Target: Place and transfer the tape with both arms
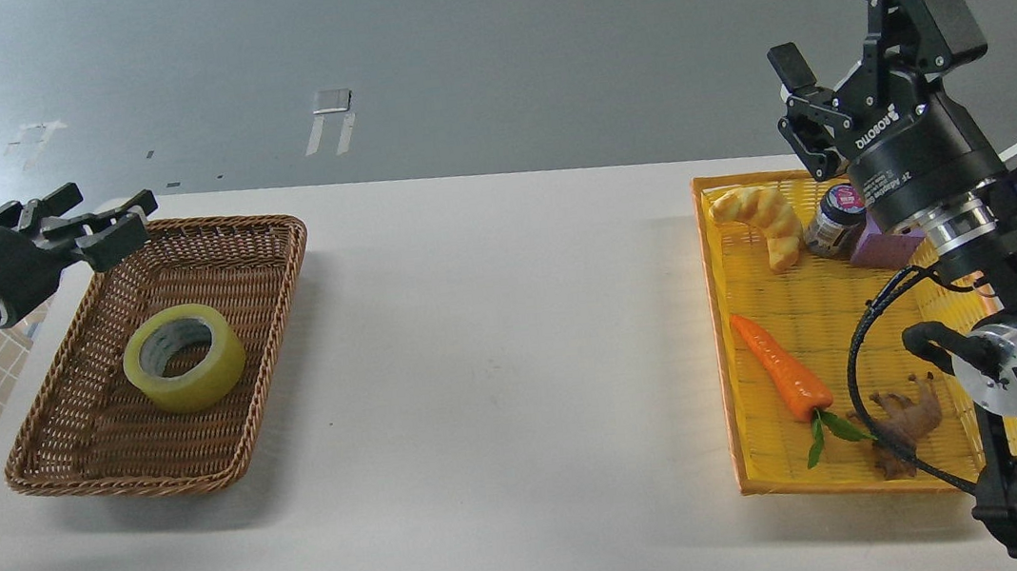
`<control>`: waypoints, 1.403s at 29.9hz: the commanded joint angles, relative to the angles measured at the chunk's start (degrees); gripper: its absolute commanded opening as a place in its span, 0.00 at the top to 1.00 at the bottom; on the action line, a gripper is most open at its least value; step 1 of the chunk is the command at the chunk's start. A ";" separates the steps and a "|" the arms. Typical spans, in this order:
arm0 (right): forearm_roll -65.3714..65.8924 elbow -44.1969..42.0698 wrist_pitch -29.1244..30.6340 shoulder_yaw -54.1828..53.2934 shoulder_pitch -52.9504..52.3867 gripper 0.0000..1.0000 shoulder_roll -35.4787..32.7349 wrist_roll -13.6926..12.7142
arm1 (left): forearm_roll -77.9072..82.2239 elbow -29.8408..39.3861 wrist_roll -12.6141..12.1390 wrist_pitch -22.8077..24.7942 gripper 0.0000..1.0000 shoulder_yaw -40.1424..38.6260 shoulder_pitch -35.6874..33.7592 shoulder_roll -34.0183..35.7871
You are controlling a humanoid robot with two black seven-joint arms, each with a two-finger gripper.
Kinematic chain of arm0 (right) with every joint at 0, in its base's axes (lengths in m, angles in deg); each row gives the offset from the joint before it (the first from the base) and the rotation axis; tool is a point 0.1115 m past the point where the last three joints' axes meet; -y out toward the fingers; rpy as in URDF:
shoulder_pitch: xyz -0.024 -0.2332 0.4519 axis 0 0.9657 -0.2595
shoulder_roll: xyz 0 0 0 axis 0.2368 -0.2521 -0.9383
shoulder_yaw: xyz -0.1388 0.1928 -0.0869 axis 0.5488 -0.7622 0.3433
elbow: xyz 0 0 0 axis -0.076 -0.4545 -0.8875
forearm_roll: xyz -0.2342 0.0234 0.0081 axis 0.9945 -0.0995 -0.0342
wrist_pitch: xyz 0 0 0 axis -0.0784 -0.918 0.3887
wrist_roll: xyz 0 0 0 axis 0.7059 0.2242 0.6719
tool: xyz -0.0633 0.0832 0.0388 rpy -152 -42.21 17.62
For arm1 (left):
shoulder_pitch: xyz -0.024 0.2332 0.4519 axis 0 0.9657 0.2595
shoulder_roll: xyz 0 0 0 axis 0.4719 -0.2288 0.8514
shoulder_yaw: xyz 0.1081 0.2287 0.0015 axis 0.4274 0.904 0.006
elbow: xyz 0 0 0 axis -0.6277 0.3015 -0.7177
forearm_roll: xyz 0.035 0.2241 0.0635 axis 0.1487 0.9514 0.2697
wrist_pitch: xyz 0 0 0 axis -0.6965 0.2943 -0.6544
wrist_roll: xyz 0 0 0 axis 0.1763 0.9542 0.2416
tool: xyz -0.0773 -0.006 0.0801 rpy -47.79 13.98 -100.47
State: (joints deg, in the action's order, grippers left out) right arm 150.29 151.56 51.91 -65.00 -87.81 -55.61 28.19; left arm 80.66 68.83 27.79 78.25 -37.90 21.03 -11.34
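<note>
Glossy yellow tape roll (183,357), grey-white core, lies flat inside woven wicker basket (163,358). Left gripper (101,225) above basket's far-left rim, fingers spread, empty. Right gripper (829,33), marked ROBOTIQ, well apart from basket, likewise spread, empty.

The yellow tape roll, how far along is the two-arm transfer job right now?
The glossy yellow tape roll lies flat inside the brown wicker basket on the left, so it looks already placed. Nothing is in hand: the left gripper hangs open above the basket's far corner, and the right gripper is raised, open and empty, over the yellow tray. Whether any further transfer is left, I cannot tell.
</note>
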 commanded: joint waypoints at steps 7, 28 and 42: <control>0.00 0.00 0.12 0.45 -0.80 0.00 0.00 0.74 | -24.05 5.14 0.01 1.04 0.02 -0.62 -2.61 -6.94; 0.00 -1.14 3.29 0.97 -5.71 0.00 0.00 0.66 | -60.01 31.16 0.01 10.10 0.02 -16.53 -1.90 -18.01; 0.00 -1.49 3.02 2.38 -8.26 0.00 0.00 0.74 | -61.87 31.07 0.01 23.28 0.02 -29.18 7.04 -27.76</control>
State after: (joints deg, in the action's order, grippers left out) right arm 150.29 150.14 54.85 -62.89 -95.16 -55.60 28.94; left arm 18.24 99.93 27.81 101.14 -65.09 24.85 -36.85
